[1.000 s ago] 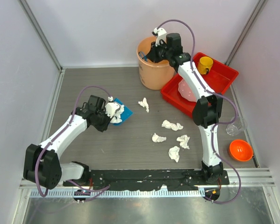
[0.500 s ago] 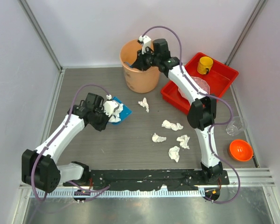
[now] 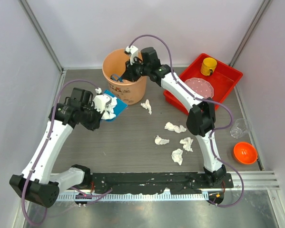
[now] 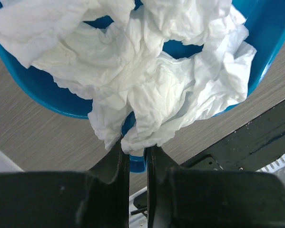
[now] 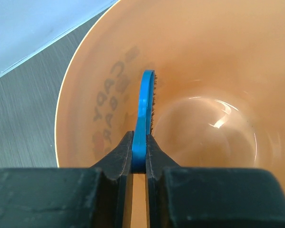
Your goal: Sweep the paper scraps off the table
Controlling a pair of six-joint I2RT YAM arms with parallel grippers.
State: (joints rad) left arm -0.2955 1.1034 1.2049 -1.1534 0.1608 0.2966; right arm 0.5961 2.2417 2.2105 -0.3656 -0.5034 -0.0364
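Observation:
My left gripper [image 3: 97, 114] is shut on the handle of a blue dustpan [image 3: 117, 109] that holds white paper scraps [image 3: 106, 104]; in the left wrist view the scraps [image 4: 147, 80] fill the dustpan [image 4: 37, 88] above my gripper [image 4: 136, 159]. My right gripper [image 3: 126, 74] is shut on a blue brush [image 5: 144, 109] inside the orange bucket [image 3: 114, 61], as the right wrist view [image 5: 139, 152] shows. Several scraps lie on the table [image 3: 132, 147]: one [image 3: 146, 105] by the bucket, others [image 3: 174, 127] [image 3: 177, 156] at centre right.
A red tray [image 3: 225, 78] at the back right holds a yellow cup [image 3: 209, 65] and a pink plate [image 3: 197, 87]. A clear plastic cup [image 3: 240, 128] and an orange bowl [image 3: 244, 152] sit at the right edge. White walls enclose the table.
The right gripper and the orange bucket have moved left along the back of the table. The left gripper with the loaded dustpan has shifted left, now beside the bucket.

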